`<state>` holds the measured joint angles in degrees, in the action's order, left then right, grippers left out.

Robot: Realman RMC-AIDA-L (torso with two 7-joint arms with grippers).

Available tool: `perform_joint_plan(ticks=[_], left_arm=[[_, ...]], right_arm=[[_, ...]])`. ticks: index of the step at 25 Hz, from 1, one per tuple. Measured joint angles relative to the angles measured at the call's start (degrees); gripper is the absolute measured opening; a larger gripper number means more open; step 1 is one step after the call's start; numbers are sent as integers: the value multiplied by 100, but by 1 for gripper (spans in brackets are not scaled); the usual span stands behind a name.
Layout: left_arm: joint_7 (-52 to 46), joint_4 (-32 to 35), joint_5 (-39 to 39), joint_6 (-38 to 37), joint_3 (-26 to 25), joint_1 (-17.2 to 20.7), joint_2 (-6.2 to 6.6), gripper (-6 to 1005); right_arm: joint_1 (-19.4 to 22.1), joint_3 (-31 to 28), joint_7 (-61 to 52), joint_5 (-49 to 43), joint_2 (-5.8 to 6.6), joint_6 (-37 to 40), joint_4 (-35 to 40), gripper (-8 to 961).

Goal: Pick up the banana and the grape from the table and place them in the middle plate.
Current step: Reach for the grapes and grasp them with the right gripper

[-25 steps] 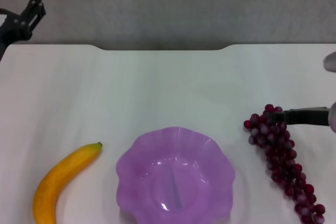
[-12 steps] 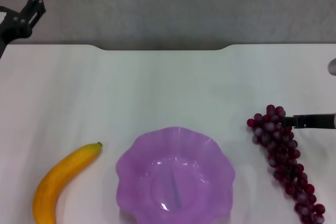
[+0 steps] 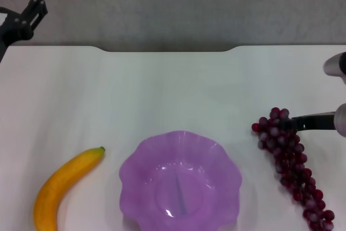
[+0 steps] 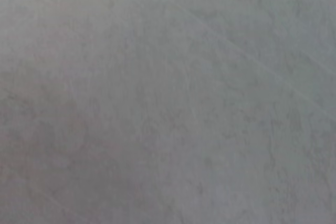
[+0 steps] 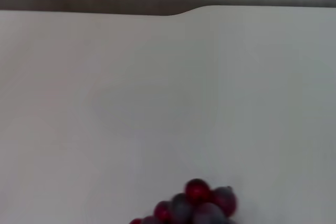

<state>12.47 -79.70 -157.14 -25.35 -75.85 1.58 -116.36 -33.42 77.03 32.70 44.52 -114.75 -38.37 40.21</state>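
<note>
White table point(image 3: 162, 90), right pincer point(image 3: 294, 123) seemingly touching grape point(image 3: 289, 158)

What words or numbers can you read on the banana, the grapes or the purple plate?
None: no view shows any word, number, brand or sign.
The banana: plain skin, no sticker.
The grape bunch: nothing written.
The middle plate: plain purple plastic, no mark.
The table: bare white.
The right gripper by the grapes and the left gripper at the far corner carry no readable label.
</note>
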Motion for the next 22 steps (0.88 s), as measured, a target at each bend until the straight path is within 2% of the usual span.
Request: perform_joint_plan(ticks=[9,22], left_arm=[[-7,-5,0,5,0,8,0,880],[-28,-18,0,4,0,-14,0,879]], right_arm=[[-139,310,-8,68,-22,-104,22,589],[-331,400,10,58,-25,-21,-156,586]])
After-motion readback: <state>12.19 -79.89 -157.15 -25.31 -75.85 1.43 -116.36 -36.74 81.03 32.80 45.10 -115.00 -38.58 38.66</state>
